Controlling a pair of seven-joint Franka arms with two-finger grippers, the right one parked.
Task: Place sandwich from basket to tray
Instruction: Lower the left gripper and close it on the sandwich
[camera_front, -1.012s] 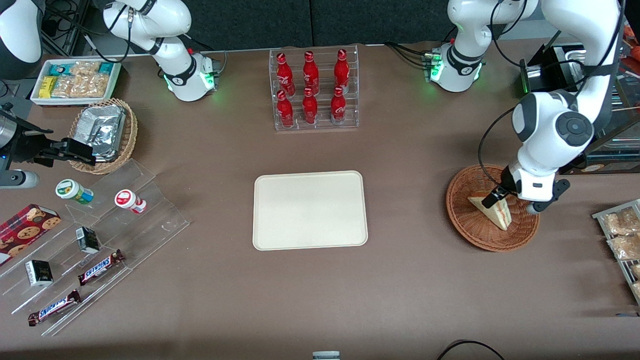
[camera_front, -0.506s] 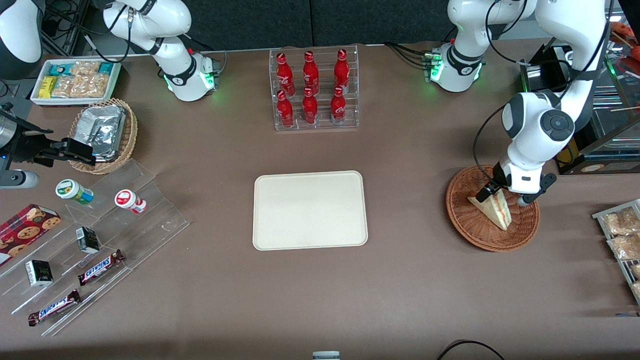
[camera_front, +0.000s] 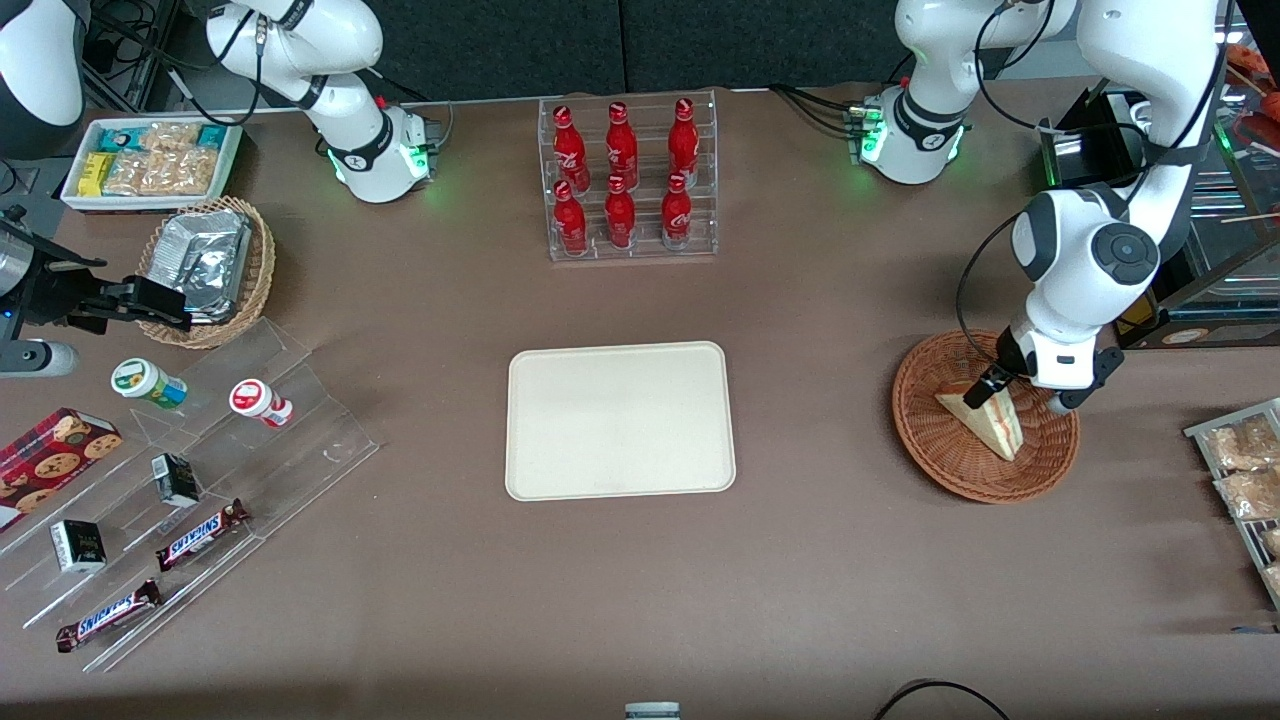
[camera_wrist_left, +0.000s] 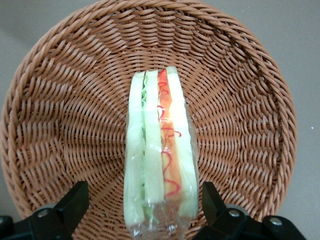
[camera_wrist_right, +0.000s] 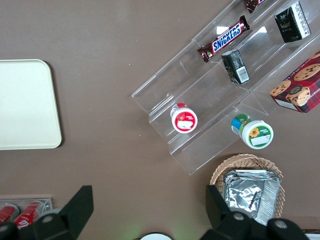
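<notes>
Fingers (camera_wrist_left: 75, 202) have seemingly lowered again, straddling the sandwich (camera_wrist_left: 159, 150).

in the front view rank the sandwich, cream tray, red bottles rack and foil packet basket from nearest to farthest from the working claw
1. Triangular white-bread sandwich: in the round reddish-brown wicker basket, between the open fingers of the left arm's claw.
2. Flat cream rectangular tray: mid-table.
3. Clear acrylic rack of red bottles: farther from the camera than the tray.
4. Tan wicker basket of foil packets: at the parked arm's end.

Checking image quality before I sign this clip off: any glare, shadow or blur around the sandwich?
Left wrist view: sandwich sharp, wrap shiny near open gripper; basket evenly lit. Front view: soft shadow edging the tray, no blur.
</notes>
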